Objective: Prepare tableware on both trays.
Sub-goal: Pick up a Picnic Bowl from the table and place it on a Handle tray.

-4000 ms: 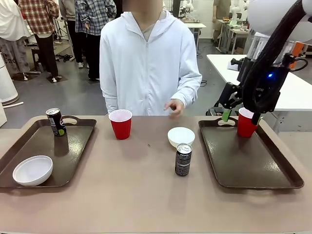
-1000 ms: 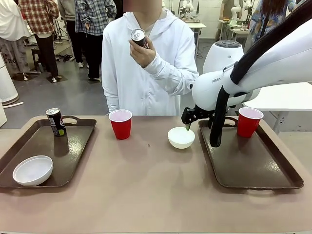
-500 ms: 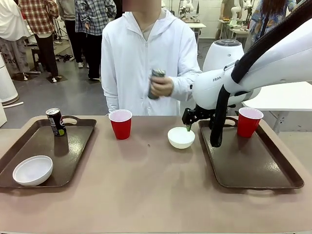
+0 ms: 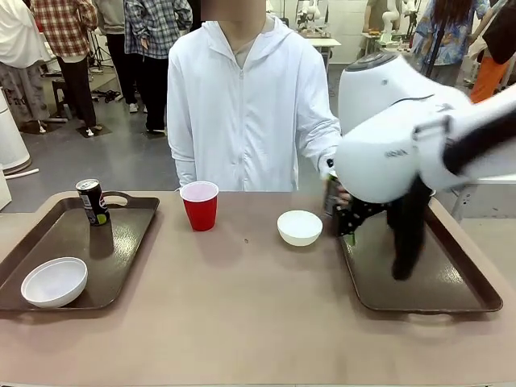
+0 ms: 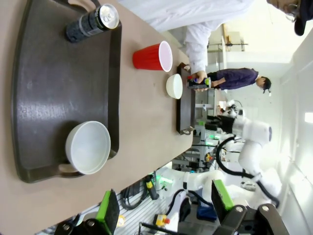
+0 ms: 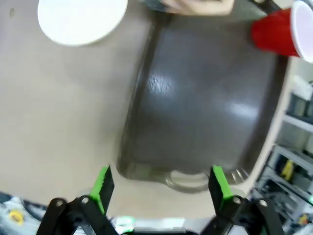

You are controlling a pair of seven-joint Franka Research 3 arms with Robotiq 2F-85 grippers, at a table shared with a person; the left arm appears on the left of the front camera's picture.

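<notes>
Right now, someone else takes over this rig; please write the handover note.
Left gripper: open, empty. Right gripper: open, empty, above the right tray.
Left tray holds a black can and a white bowl.
Right tray holds a red cup; the person's hand holds a second can at its far corner.
Left to do: table cup to left tray, table bowl to right tray.

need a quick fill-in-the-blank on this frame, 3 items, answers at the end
The left tray holds a black can and a white ____.
The red cup between the trays stands on the ____, not on a tray.
The right gripper has its jaws ____ above the right tray.
Answers: bowl; table; open.
</notes>
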